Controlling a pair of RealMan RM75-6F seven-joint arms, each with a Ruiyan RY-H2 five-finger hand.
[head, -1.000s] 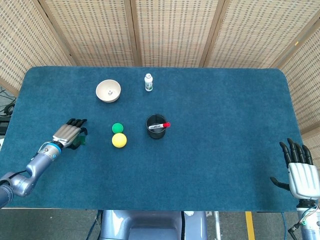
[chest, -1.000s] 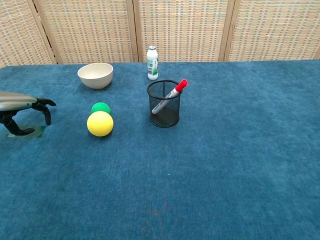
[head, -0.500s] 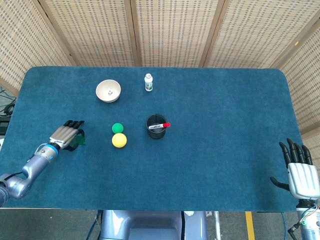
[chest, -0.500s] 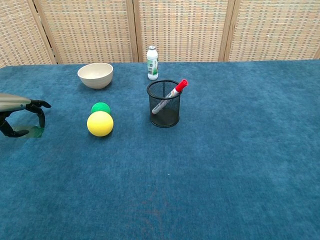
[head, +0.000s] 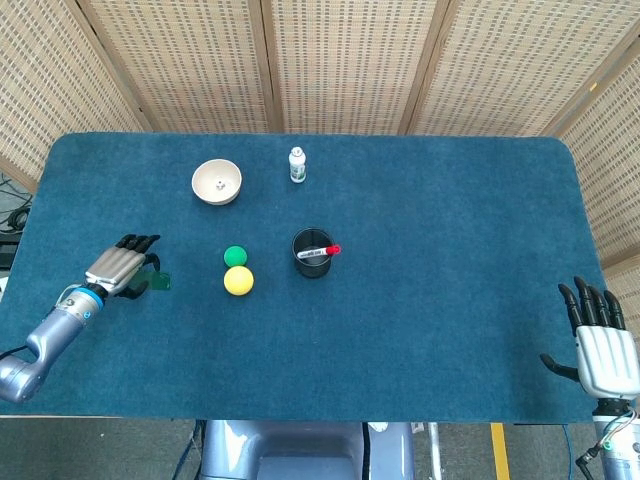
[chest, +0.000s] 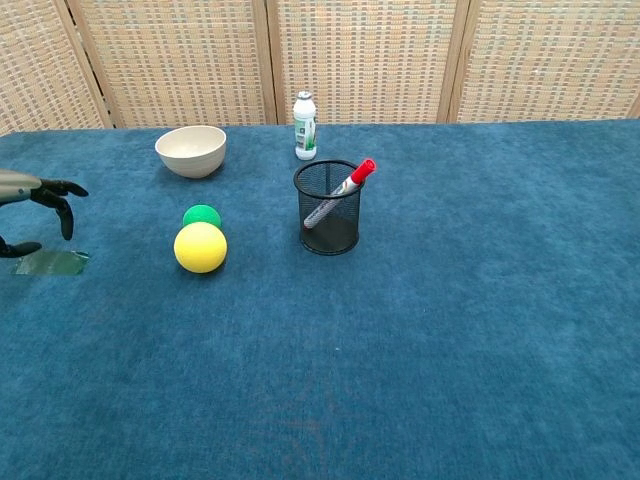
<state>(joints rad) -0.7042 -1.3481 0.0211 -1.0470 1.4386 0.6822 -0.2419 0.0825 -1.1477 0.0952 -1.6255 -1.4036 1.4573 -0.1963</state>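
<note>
Green flat piece (head: 157, 282) lies on table (head: 420, 300), near left, just beside your left hand (head: 118, 268); hand holds nothing, fingers loosely apart. Looks thin, light, slippery: pinch at edge. Right hand (head: 603, 350) spread, idle, near right.

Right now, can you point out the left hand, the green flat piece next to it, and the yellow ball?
left hand (head: 120, 268), head view, on the back of the hand.
green flat piece (chest: 52, 263), chest view, on its middle.
yellow ball (chest: 200, 248), chest view, on its front face.
</note>
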